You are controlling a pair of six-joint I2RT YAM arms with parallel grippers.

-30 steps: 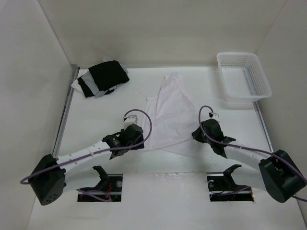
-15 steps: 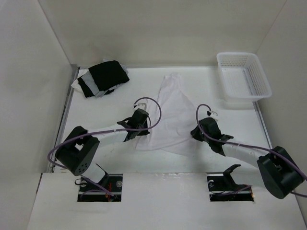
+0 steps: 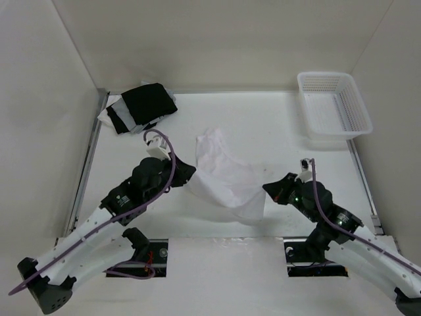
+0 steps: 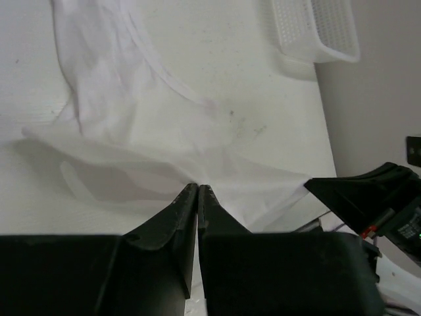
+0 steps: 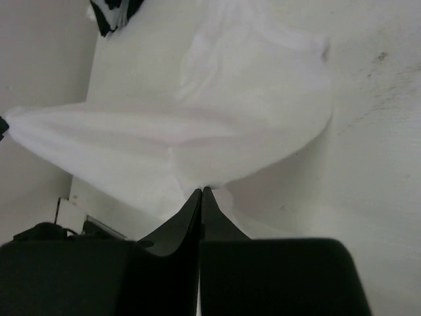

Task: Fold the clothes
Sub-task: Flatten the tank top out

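Bare surface point(image 3: 276, 125) lies all round the clothes point(image 3: 223, 174). The basket point(image 3: 332, 105) sits in the far right corner and the black-and-white pile point(image 3: 139, 106) far left, with white walls close behind. The clothes hang mid-surface, stretched left to right, one end trailing toward the far side. The left fingers point(image 4: 179, 217) and right fingers point(image 5: 184, 220) each pinch an opposite edge; the lower hem possibly touches down.
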